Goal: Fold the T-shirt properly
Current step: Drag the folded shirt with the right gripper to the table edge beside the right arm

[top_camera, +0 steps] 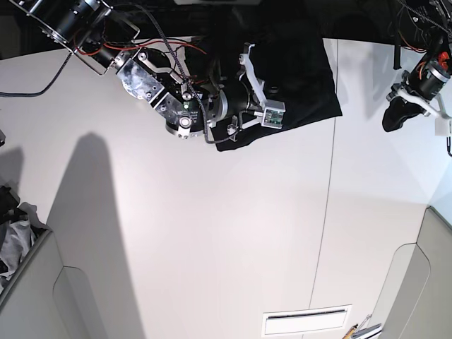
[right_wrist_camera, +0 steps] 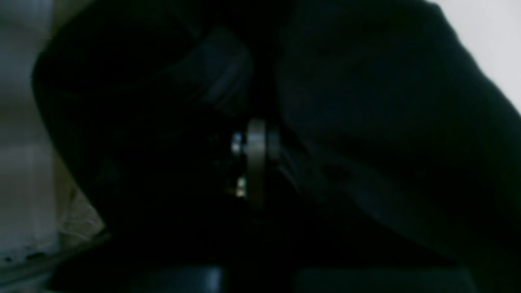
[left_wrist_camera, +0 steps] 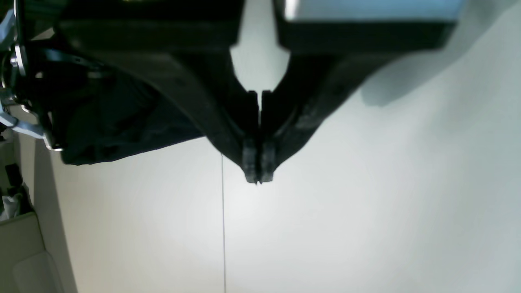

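While the right tool (top_camera: 244, 99) is at the shirt (top_camera: 296, 70), grip unclear, the left tool (left_wrist_camera: 258, 169) is hovering closed and empty over the surface (top_camera: 212, 233)

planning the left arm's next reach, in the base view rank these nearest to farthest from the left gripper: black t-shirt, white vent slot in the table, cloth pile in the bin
From the left gripper, at the base view's right edge:
1. T-shirt, to its left at the table's far side.
2. White vent slot, at the near edge.
3. Cloth pile, at the far left edge in the bin.
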`<state>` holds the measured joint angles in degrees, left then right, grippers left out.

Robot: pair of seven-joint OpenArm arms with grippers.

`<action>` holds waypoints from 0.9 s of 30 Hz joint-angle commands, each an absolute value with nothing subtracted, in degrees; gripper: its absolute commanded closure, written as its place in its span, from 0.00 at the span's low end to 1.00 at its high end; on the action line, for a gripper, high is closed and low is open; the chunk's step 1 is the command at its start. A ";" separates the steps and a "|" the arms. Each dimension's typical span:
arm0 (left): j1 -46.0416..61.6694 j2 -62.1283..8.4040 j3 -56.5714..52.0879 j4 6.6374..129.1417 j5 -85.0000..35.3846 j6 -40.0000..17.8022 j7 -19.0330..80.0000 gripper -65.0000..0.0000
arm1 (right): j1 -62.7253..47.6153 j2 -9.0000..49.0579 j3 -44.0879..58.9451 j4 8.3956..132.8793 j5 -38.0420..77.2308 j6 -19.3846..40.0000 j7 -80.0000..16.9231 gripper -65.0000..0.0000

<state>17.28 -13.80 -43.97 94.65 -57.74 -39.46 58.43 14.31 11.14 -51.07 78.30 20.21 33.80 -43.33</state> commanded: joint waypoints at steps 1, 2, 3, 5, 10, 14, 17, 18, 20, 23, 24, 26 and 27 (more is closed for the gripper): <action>17.15 -14.59 -44.27 95.72 -59.16 -40.00 57.19 1.00 | 14.13 11.70 -50.28 76.42 13.30 28.12 -48.29 1.00; 17.15 -14.59 -44.27 95.72 -59.16 -40.00 57.19 1.00 | 13.67 11.70 -48.80 76.20 11.46 24.84 -47.70 1.00; 17.15 -14.59 -44.27 95.72 -59.13 -40.00 57.19 1.00 | 13.08 11.68 -46.76 76.23 9.76 21.76 -47.00 1.00; 17.15 -14.59 -44.27 95.72 -59.13 -40.00 57.19 1.00 | 12.25 11.35 -41.54 76.23 8.01 17.02 -46.44 1.00; 17.15 -14.59 -44.27 95.72 -59.13 -40.00 56.99 1.00 | 11.53 9.50 -25.47 76.23 7.94 8.78 -46.48 1.00; 17.15 -14.57 -44.27 95.72 -59.16 -40.00 56.95 1.00 | 11.55 8.38 -13.45 76.23 7.97 1.21 -46.22 1.00; 17.12 -14.59 -44.27 95.72 -59.40 -40.00 56.71 1.00 | 11.55 7.51 -5.06 76.23 8.01 -0.99 -44.47 1.00; 17.04 -14.59 -44.27 95.72 -59.55 -40.00 56.62 1.00 | 11.57 7.27 -2.44 76.23 8.45 -1.83 -43.88 1.00; 16.97 -14.59 -44.27 95.72 -59.57 -40.00 56.53 1.00 | 11.57 6.81 2.74 76.23 9.72 -3.42 -42.94 1.00; 16.99 -14.59 -44.27 95.72 -59.55 -40.00 56.36 1.00 | 11.55 5.80 10.55 76.23 11.18 -4.84 -41.54 1.00; 16.97 -14.59 -44.27 95.72 -59.57 -40.00 56.34 1.00 | 11.57 5.52 13.06 76.23 11.62 -4.89 -40.64 1.00; 16.99 -14.59 -44.27 95.72 -59.57 -40.00 56.34 1.00 | 11.60 5.19 17.63 76.23 12.95 -4.89 -38.79 1.00; 16.99 -14.59 -44.27 95.72 -59.57 -40.00 56.34 1.00 | 11.62 5.19 19.66 76.23 13.41 -4.89 -38.04 1.00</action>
<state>17.28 -13.80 -43.94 94.65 -58.15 -39.46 57.52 10.92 4.93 19.88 75.59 13.45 -4.56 -38.68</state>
